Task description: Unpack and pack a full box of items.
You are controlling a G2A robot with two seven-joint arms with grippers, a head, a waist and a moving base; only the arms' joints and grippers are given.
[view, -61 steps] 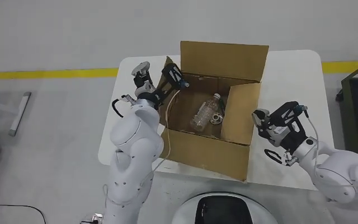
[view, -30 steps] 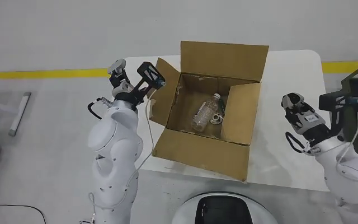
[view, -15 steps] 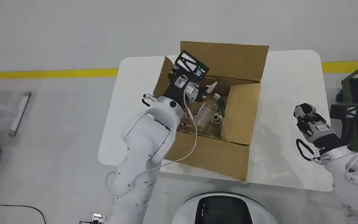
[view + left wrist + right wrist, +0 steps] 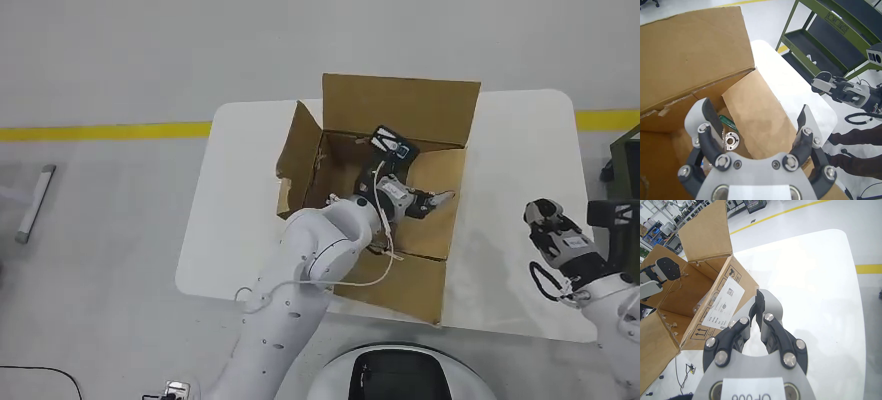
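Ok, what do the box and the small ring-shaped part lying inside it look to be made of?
The box: brown corrugated cardboard with a matt finish; the fluted layer shows along its torn flap edges. The ring-shaped part: most likely metal, bright and glossy silver, with a centre bore and small holes around it like a machined flange. Plated plastic cannot be ruled out from the look alone.

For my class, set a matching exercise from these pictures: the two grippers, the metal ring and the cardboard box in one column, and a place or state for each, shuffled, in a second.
Column one
1. left gripper
2. right gripper
3. metal ring
4. cardboard box

Column two
A. shut, over the white table, outside the box
B. flaps open, standing on the table
C. open, over the box's inside
D. lying on the box floor

Pairs: 1-C, 2-A, 3-D, 4-B
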